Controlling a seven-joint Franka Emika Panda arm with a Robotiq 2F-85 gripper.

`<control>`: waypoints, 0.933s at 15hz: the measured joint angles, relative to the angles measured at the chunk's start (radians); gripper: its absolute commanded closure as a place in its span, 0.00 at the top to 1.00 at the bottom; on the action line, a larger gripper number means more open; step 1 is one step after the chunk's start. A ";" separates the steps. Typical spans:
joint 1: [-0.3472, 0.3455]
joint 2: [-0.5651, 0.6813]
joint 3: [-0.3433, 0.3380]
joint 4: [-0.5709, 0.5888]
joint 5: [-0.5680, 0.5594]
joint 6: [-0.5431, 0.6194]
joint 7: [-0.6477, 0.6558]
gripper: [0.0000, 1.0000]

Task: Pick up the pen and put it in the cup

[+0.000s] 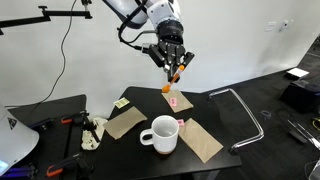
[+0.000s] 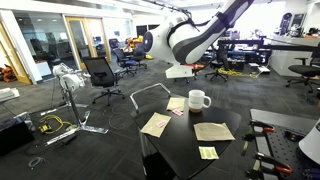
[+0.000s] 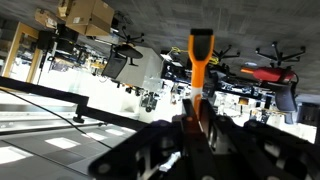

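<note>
My gripper (image 1: 174, 68) is shut on the thin orange pen (image 1: 174, 75) and holds it in the air above the far side of the black table. In the wrist view the pen (image 3: 200, 62) sticks up from between the closed fingers (image 3: 197, 118). The white mug (image 1: 162, 134) with a looped handle stands upright on the table, nearer the front and lower than the gripper. It also shows in an exterior view (image 2: 198, 99). The gripper itself is hidden behind the arm's body in that exterior view.
Brown paper sheets (image 1: 125, 122) (image 1: 200, 141) lie on both sides of the mug, with small pink paper pieces (image 1: 173, 101) behind it. A metal frame (image 1: 243, 105) sticks out from the table's edge. Tools (image 1: 92, 132) and cluttered side tables surround it. Office chairs (image 2: 102, 75) stand beyond.
</note>
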 measured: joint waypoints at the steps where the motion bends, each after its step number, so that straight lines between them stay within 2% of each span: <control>1: 0.000 0.000 0.001 -0.002 0.000 0.000 -0.001 0.03; 14: -0.014 0.004 0.013 -0.068 -0.020 0.037 -0.004 0.03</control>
